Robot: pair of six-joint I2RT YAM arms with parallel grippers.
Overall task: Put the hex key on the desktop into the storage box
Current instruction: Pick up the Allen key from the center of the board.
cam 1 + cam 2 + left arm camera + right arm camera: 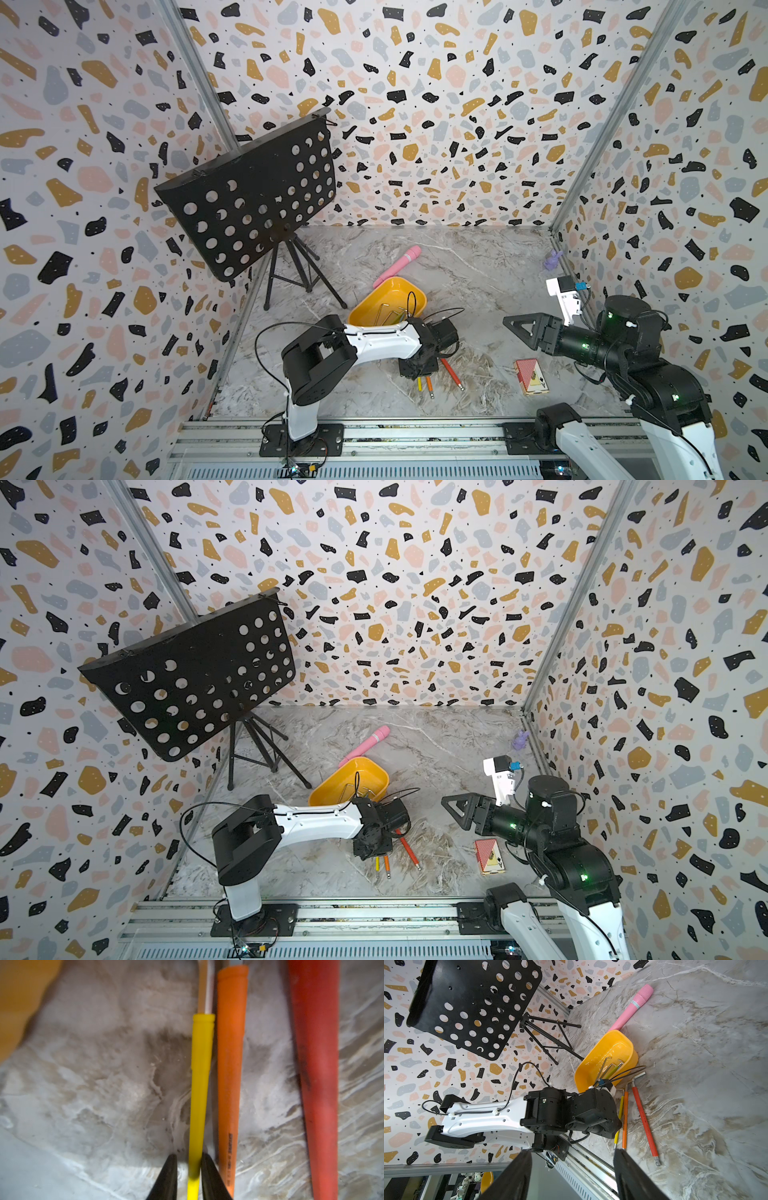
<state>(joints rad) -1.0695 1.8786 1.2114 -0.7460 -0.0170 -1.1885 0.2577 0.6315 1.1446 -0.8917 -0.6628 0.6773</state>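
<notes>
Left wrist view gave me the clearest look: the left pincer point(188, 1156) stood low over the bench point(93, 1084), its two black fingers point(166, 1178) straddling the sleeve of the yellow hex key point(200, 1084). One finger lay against the sleeve. Beside the other a sliver of bench showed, so I judged the jaws narrowly open and the key not clamped. The orange hex key point(230, 1064) lay just beside the yellow one, almost parallel, and the red hex key point(315, 1064) a little further off. All three lay flat on the bench close to the storage box point(388, 295), which in the right wrist view held several keys point(610, 1068). The right pincer point(571, 1151) hung well apart from all this, its fingers spread wide and empty.

As for handling, I took the key for a thin steel rod: light, quite stiff, nothing to break. The plastic sleeve looked the place to hold, since it should give the pincer more bite than bare metal. Being slim and flat on a hard surface, the key would need the fingertips right down at the bench, and a weak pinch could let it roll or swivel. A hold near the middle of the sleeve seemed best to me, lest the long end droop. With the orange key so close, I reckoned the nearer finger might nudge it or drag it along.
</notes>
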